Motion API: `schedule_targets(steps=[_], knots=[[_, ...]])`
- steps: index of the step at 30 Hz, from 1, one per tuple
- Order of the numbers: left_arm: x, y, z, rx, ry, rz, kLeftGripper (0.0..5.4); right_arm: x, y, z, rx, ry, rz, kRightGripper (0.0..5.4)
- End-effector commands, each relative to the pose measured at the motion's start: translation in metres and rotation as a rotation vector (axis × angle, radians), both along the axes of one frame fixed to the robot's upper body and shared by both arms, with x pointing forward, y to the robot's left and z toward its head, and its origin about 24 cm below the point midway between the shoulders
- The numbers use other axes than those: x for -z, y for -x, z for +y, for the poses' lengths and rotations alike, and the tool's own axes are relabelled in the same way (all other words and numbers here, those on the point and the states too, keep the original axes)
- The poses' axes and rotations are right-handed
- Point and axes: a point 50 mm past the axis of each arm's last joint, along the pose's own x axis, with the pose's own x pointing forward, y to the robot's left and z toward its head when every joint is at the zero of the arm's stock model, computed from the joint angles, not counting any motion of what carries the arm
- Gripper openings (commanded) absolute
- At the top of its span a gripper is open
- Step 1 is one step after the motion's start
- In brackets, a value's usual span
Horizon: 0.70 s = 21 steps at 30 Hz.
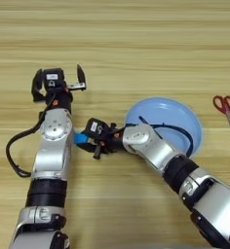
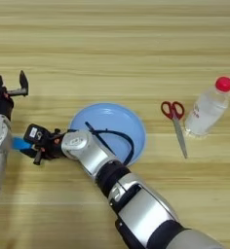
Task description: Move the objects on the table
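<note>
Currently the right gripper [image 1: 90,142], left of centre, appears closed around the blue block [image 1: 80,139], beside the left forearm. The left gripper [image 1: 58,79] idles wide open, upper left. We advise lifting clear before swinging plateward [image 1: 180,109].

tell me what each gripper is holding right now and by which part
The left gripper is open and holds nothing. The right gripper is at the blue block; a hold cannot be told.

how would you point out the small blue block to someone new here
Start at the round light blue plate on the wooden table. Just left of it, the right gripper reaches a small bright blue block beside the left arm. Nothing else that small is blue.
</note>
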Motion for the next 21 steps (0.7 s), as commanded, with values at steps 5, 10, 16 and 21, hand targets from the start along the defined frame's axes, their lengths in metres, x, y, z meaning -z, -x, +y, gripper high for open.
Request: schedule_targets(steps=[5,10,16,21], knots=[[0.003,-0.002,0.000,0.003,0.005,0.023,5.40,0.001,0.012,0.014,-0.004,0.020,0.023,1.42],[0.003,-0.003,0.001,0.005,0.003,0.023,5.40,-0.009,0.003,0.004,0.047,0.024,-0.006,1.42],[0.003,-0.003,0.002,0.004,0.002,0.023,5.40,-0.021,-0.004,-0.011,0.123,0.027,-0.010,1.42],[0.004,-0.004,0.002,0.003,0.001,0.023,5.40,-0.030,-0.007,-0.024,0.168,0.034,-0.019,1.42]])
